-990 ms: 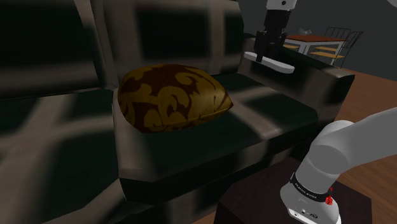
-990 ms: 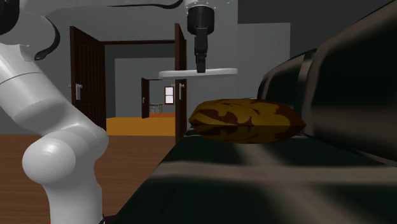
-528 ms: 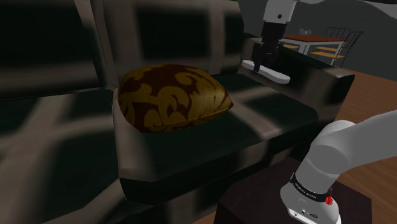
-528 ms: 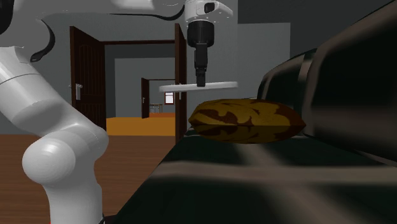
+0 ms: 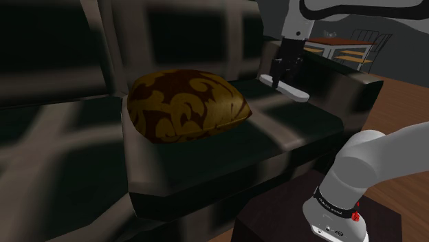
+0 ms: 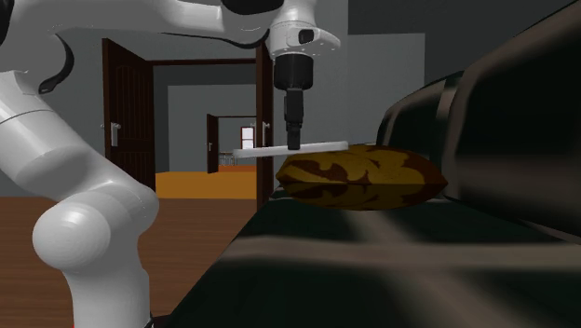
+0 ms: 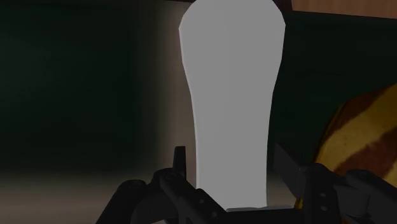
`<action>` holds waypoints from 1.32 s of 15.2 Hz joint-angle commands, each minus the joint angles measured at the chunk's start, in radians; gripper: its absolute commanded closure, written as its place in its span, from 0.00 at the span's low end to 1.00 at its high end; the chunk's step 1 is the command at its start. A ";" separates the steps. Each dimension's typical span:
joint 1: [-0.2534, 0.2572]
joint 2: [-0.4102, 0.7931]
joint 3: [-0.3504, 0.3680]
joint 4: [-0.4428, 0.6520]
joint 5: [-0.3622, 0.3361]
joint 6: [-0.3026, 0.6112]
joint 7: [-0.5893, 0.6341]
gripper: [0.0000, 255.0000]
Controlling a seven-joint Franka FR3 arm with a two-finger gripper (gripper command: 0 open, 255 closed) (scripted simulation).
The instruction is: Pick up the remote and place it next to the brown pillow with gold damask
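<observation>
- Tool (image 6: 294, 142): it points straight down, and its two black fingers pinch the remote (image 6: 290, 147) at about mid-length. I see the same clasp in the wrist view, with a finger on either side of the pale body.
- Change: over the last second I have brought the tool steadily down and a little toward the pillow (image 5: 185, 106). The grip has not altered and the remote has tipped slightly, its end away from the pillow now a little lower.
- Remote: a flat, pale grey bar held crosswise under the fingers, clear of any surface. In the second exterior view it now hangs about level with the top of the pillow, where a second ago it rode well above it.
- Brown-and-gold pillow: it lies on the sofa seat (image 5: 275, 134), unmoved. In the second exterior view the remote's nearer end sits just beside its upper edge. The shoulder view shows open seat between the two, so I judge them near but not touching.
- Sofa seat: a dark cushion lies beneath the remote, with a gap left between them.
- Reading: the pick-up is done and the carry is nearly over. I judge this to be the lowering stage of the placement. What remains is the last descent to the cushion and then spreading the fingers.
- Caution: the cushion probably yields, so if I release too high the bar may tip or slide away from the pillow.
</observation>
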 commanded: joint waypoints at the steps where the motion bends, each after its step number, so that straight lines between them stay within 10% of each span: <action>1: 0.000 -0.008 0.002 -0.035 0.001 0.027 0.001 1.00; 20: -0.001 -0.044 0.001 -0.314 0.000 0.271 -0.002 1.00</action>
